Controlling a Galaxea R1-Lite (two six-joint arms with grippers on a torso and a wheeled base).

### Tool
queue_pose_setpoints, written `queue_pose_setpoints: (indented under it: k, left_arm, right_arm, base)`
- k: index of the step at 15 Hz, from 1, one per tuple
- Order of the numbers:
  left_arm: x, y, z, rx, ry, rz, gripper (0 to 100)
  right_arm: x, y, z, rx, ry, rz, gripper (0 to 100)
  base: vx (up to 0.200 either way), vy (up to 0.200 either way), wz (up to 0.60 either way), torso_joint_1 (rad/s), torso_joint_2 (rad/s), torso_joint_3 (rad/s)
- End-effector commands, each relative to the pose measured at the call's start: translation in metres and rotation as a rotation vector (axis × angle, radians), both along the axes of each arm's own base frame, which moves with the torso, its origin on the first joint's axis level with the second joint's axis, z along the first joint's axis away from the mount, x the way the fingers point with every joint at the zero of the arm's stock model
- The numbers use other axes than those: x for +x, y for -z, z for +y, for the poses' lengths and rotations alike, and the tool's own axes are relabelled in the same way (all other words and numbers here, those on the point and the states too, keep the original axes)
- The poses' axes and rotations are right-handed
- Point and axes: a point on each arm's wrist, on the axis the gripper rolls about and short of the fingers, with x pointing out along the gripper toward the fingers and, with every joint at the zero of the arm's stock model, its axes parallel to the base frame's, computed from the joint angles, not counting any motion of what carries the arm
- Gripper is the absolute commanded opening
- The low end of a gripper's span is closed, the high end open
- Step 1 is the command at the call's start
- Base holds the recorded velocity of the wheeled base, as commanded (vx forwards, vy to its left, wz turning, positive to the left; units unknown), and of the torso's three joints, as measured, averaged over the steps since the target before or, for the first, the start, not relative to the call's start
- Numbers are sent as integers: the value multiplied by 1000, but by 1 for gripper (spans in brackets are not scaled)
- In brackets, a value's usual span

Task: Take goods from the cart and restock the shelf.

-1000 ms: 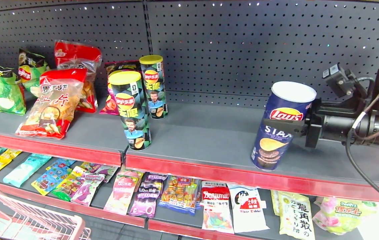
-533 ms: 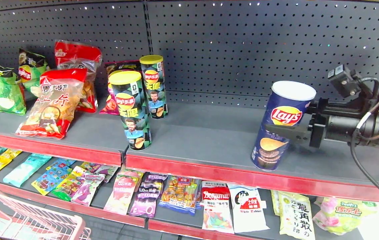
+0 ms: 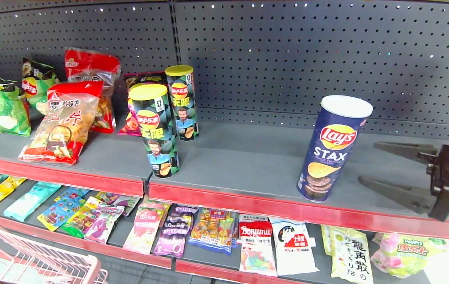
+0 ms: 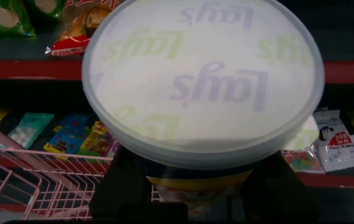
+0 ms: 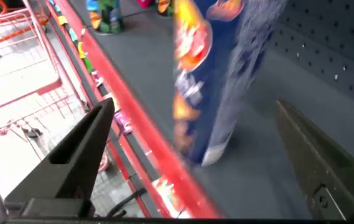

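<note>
The pink cart (image 3: 31,256) stood nearest, at the left below the shelving. Above the cart, the left tool (image 4: 195,194) gripped a yellow chip can (image 4: 201,81), jaws pressed against the can body on both sides, lid toward the wrist camera. Beyond the cart, the lower shelf (image 3: 70,240) carried rows of flat sachets (image 3: 145,228). The upper shelf (image 3: 240,157) had a red front edge. The blue chip can (image 3: 333,150) stood upright on the right section of the upper shelf, close behind that edge. The right tool (image 3: 366,162) was level with the lower half of the blue chip can and just to its right, jaws spread wide and not touching the can. In the right wrist view, the blue chip can (image 5: 208,81) stood past the tips of the right tool (image 5: 194,106), in line with the gap between them. Two green chip cans (image 3: 154,130) stood well apart to the left, one behind the other. Snack bags (image 3: 64,122) lay and leaned farther left. The pegboard panel (image 3: 287,51) closed the rear of the shelf.
</note>
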Motion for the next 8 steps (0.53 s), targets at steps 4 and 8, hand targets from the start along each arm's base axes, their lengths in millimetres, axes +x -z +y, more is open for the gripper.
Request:
queue_pose_setpoints:
  k: [4,8]
  left_arm:
    - [1,1,-1,1,41,11,0]
    - [2,4,-1,3,43,19,0]
  right_arm:
    - [-96,21,-26,2,446,-105,100]
    - [-144,43,-33,50,775,-107,100]
  base:
    - [0,0,0,0,0,0]
    - [0,0,0,0,0,0]
